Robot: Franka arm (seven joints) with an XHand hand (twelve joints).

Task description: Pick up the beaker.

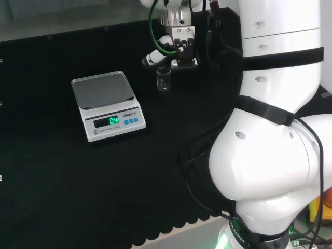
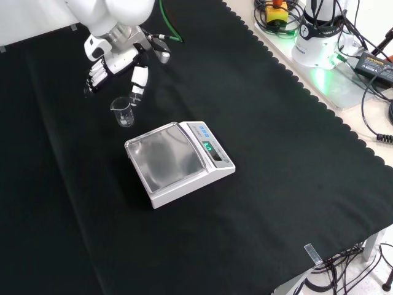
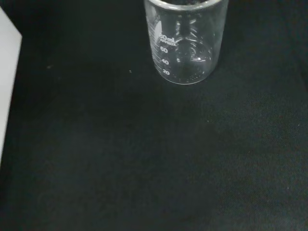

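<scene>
My arm is glossy white with rounded links, banded by black straps. A green cable [image 1: 153,31] loops above my black-and-white robot hand [image 1: 179,49].

A small clear glass beaker [image 1: 163,79] [image 2: 123,112] [image 3: 185,41] with printed graduations stands upright on the black cloth, apparently empty.

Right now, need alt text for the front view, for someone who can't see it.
The robot's black and white hand hovers with fingers open just above and behind a small clear beaker, which stands upright and apparently empty on the black cloth. In front of the beaker and to its right sits a white scale with a bare metal pan.
</scene>
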